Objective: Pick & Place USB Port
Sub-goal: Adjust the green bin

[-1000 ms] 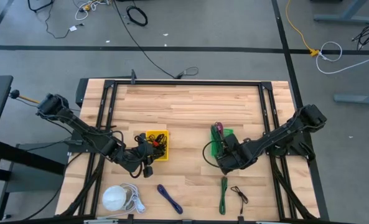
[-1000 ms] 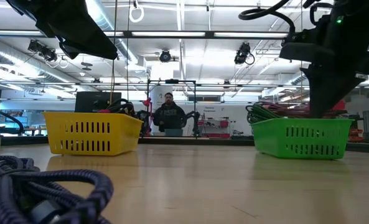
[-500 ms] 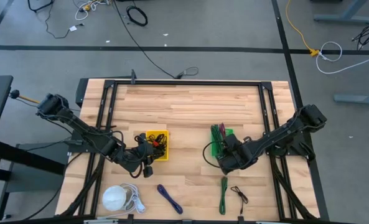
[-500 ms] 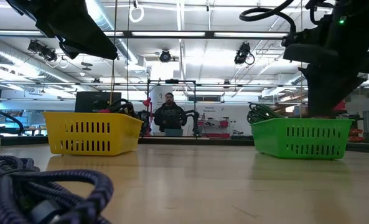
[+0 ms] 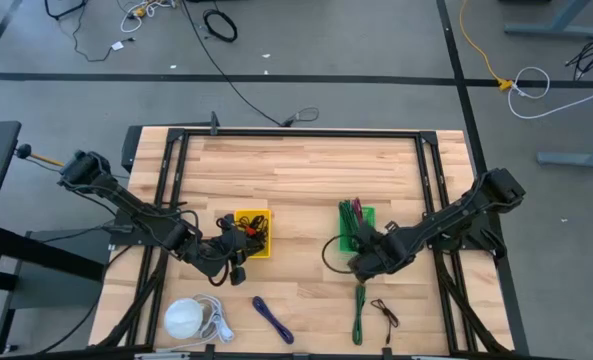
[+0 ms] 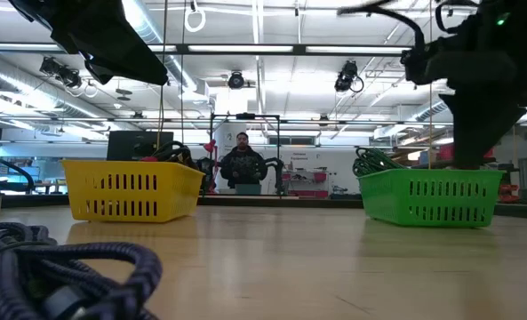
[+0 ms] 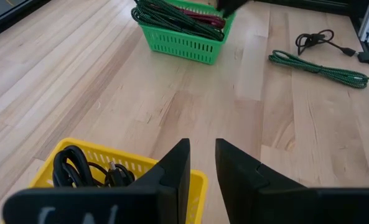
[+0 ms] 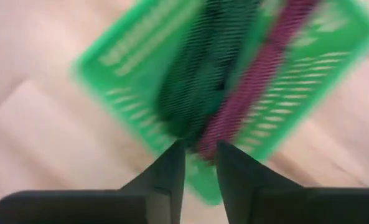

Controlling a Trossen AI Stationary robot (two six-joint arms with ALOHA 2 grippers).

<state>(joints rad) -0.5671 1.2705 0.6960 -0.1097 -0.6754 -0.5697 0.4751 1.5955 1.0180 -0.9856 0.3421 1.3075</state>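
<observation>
**Right arm backing off from the green basket after a drop**

At the left, a white coiled cable (image 5: 186,318) lies at the table's near edge. The left gripper (image 7: 201,146) waits just beside the yellow slotted plastic basket (image 6: 134,191) of black cables, its fingers slightly parted on nothing. A dark blue braided cable (image 5: 273,320) lies loose nearby. Mid-right, the green slotted plastic basket (image 7: 184,40) holds green and magenta cables. Over the last second the right gripper (image 8: 200,146) has drawn back from above this basket toward the near edge, fingers parted and empty – probably a delivery just completed. Still to be sorted, on the wood near it: a green braided USB cable (image 7: 321,67) and a thin black cable (image 7: 318,40) – likely the next picks.
</observation>
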